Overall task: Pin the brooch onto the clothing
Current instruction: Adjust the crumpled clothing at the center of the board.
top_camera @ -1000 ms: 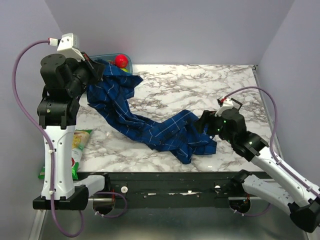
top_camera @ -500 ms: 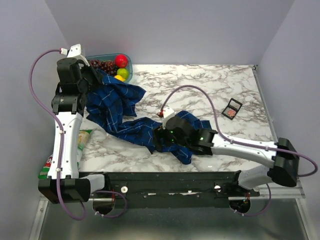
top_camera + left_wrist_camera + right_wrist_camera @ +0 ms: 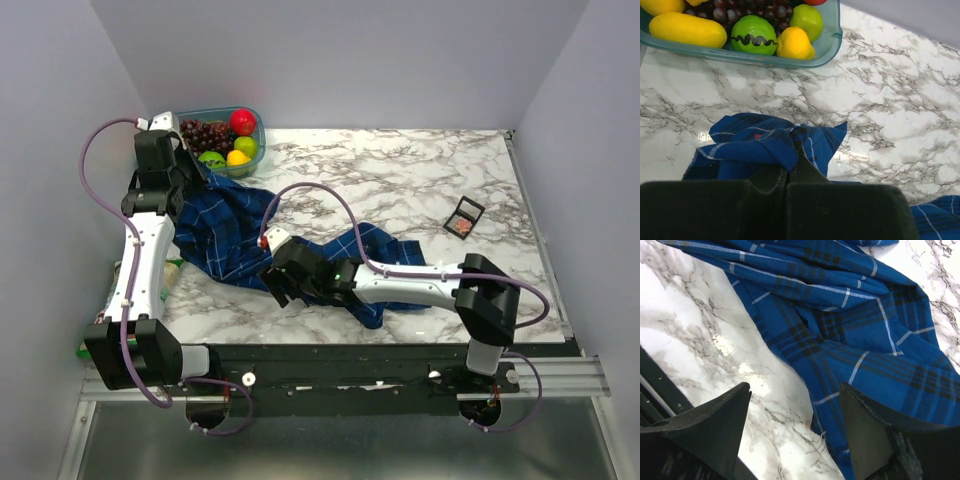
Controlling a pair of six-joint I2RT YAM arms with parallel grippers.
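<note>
The blue plaid shirt (image 3: pixel 235 235) lies crumpled across the marble table from back left to front centre. My left gripper (image 3: pixel 190 190) is shut on a fold of the shirt (image 3: pixel 765 147) just in front of the fruit bowl. My right gripper (image 3: pixel 279 288) is open and empty, low over the shirt's front left edge (image 3: pixel 850 340), fingers (image 3: pixel 720 415) wide apart. A tiny salmon speck (image 3: pixel 806 425) shows at the cloth's edge between them; I cannot tell if it is the brooch. No brooch shows clearly elsewhere.
A teal bowl (image 3: pixel 255 140) of grapes, apples and lemons stands at the back left, close to the left gripper. A small open black case (image 3: pixel 465 215) lies at the right. A snack bag (image 3: pixel 170 272) lies beside the left arm. The dark front rail (image 3: pixel 360 350) is near.
The right arm has swept from the right side leftward across the shirt to its front left edge. The left arm has come down, lowering the lifted shirt end toward the table.
</note>
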